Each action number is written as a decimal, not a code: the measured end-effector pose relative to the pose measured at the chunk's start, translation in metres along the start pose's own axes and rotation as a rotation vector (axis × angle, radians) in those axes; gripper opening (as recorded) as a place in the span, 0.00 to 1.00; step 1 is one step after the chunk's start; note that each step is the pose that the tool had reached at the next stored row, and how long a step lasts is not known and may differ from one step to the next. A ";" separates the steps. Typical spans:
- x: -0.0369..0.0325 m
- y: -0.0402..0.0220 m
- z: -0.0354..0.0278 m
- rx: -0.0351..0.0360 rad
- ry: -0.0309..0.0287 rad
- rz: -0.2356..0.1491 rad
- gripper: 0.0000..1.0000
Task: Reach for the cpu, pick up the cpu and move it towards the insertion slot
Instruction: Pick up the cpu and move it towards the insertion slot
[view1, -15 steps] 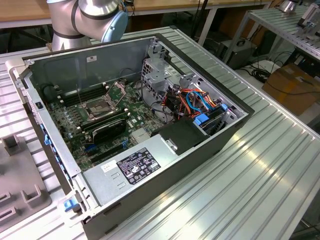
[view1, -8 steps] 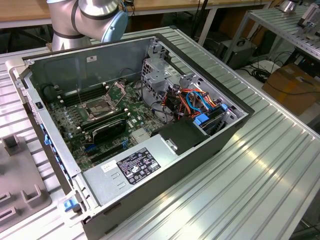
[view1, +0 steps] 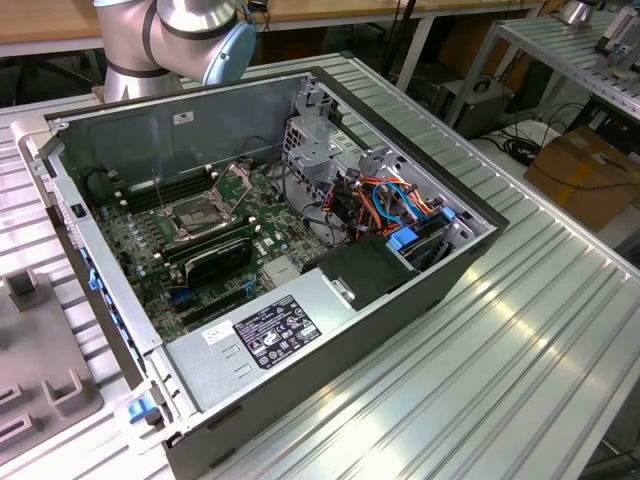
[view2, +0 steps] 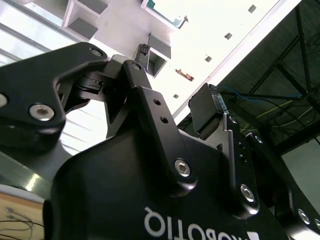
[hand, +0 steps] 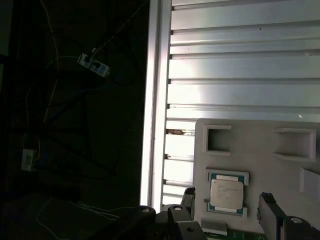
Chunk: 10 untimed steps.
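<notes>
One cpu (hand: 226, 192), seemingly beneath gripper (hand: 226, 205)

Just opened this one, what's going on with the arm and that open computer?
The robot arm is reaching for the cpu, which lies flat in a recess of a grey holder tray on the ribbed metal table. In the first wrist view the gripper is open, with a finger on either side of the chip, and has not closed on it. In the exterior view the open computer case sits with its motherboard socket unlatched and unfilled.
</notes>
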<state>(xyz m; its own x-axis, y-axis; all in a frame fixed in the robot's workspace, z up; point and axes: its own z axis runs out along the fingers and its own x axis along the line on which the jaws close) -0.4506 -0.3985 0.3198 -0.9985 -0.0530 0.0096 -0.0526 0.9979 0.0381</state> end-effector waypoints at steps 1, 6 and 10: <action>0.0000 0.0000 0.0006 0.0001 0.0000 0.000 0.60; 0.0000 -0.0001 0.0017 0.0000 0.0001 0.000 0.60; -0.0001 -0.0004 0.0081 0.0000 0.0018 0.000 0.60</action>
<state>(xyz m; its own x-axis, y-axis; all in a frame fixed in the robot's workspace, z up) -0.4506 -0.3987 0.3117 -0.9985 -0.0529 0.0114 -0.0525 0.9979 0.0381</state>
